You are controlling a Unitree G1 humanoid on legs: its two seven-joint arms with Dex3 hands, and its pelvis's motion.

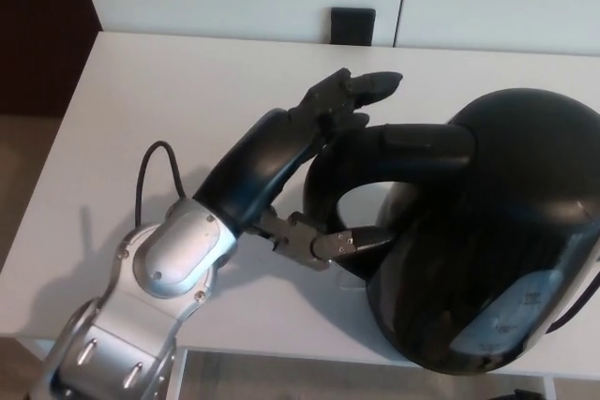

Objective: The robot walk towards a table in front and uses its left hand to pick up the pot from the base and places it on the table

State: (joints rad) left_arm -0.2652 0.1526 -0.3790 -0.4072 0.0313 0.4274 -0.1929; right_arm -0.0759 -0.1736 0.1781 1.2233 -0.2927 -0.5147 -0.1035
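One left hand (291, 147) clasps the handle (412, 147) of the one black pot (506, 231) on the single white table (187, 81).

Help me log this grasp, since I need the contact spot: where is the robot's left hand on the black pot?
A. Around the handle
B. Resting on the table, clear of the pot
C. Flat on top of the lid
A: the left hand straddles the pot at its handle, with fingers over the top and the thumb below the loop.
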